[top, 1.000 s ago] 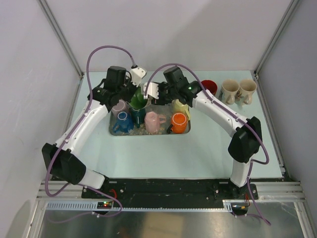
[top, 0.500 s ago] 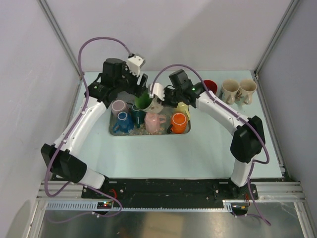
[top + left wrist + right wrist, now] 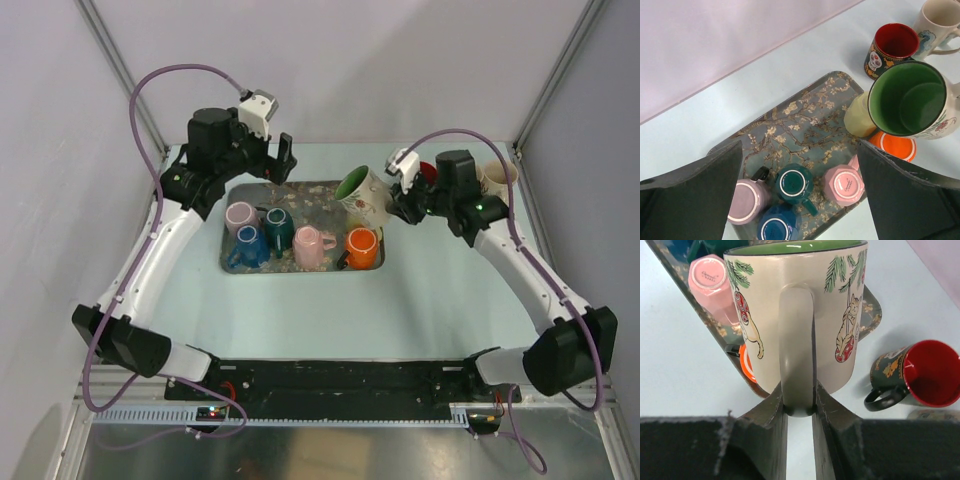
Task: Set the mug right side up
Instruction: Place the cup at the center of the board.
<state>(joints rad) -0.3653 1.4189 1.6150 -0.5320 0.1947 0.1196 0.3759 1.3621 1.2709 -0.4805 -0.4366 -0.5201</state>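
Pale tabletop: the left gripper has let go, jaws spread wide, and drawn back past the far rim of the tray. The green-lined mug hangs mouth-up and tilted over that tray's right end, its handle pinched by the right gripper, so only setting down seems left. Bare surface lies nearer; a red mug sits close behind.

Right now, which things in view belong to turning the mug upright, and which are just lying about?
In the job: green-lined cat mug, held by its handle in the right pincer; left pincer, open and empty.
Lying about: floral tray; base-up pink mug, teal mug, lilac mug, blue mug; orange mug; yellow mug; red-lined skull mug; cream mug.
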